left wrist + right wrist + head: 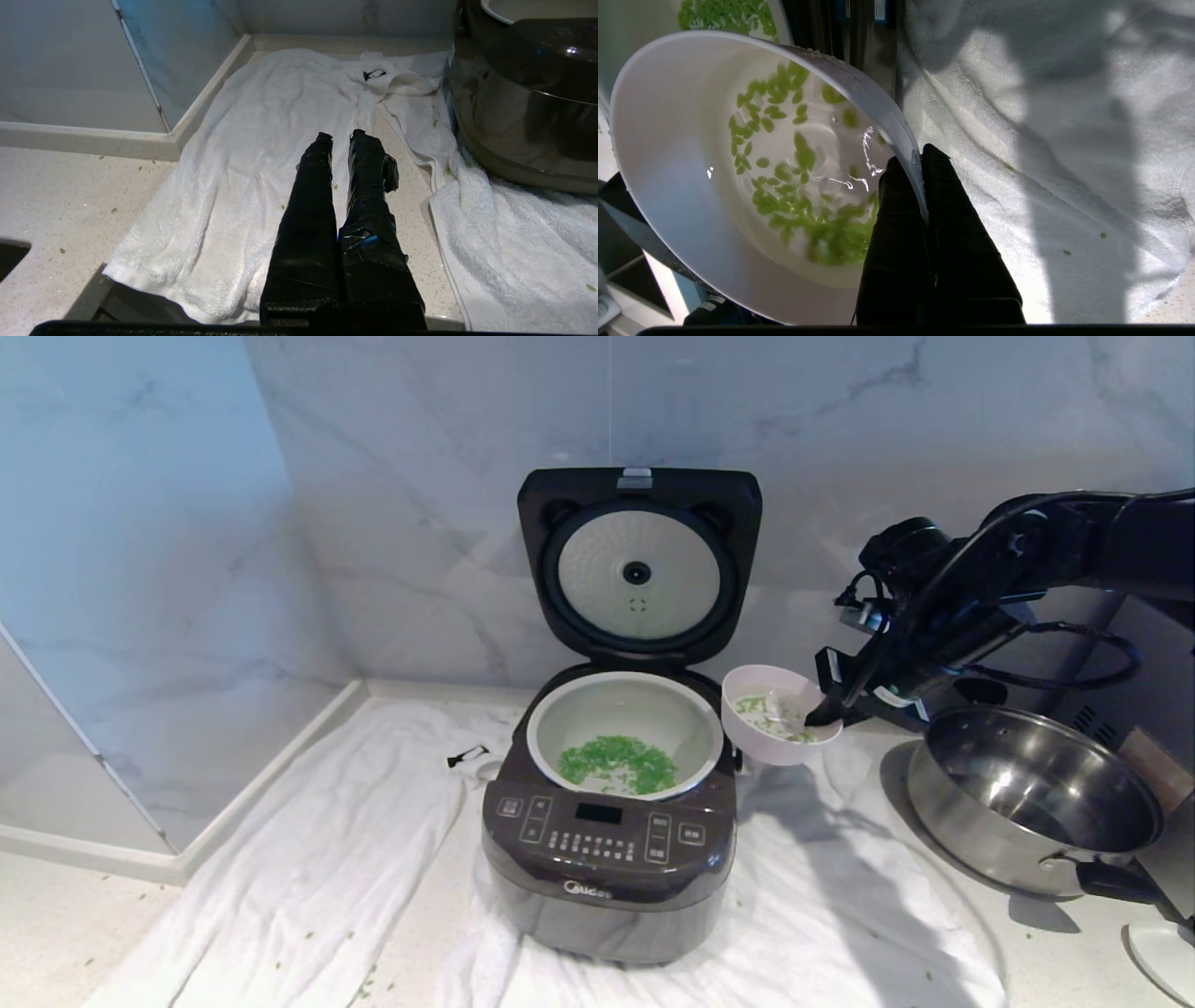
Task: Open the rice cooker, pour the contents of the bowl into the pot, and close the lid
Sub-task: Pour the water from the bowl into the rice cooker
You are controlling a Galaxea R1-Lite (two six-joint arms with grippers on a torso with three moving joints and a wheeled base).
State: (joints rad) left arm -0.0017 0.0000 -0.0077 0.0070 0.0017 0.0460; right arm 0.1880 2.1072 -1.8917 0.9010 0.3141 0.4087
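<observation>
Pinching bowl [780,714] rim, right hand [822,714], beside pot [625,733]

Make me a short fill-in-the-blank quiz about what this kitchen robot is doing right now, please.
1. The lid of the rice cooker stands ____.
2. The right pincer grips the rim of a white ____, tilted beside the cooker.
3. The grains lying in the pot are ____ in colour.
4. Right of the cooker sits a shiny steel ____ with black handles.

Missing words: open; bowl; green; pan
</observation>
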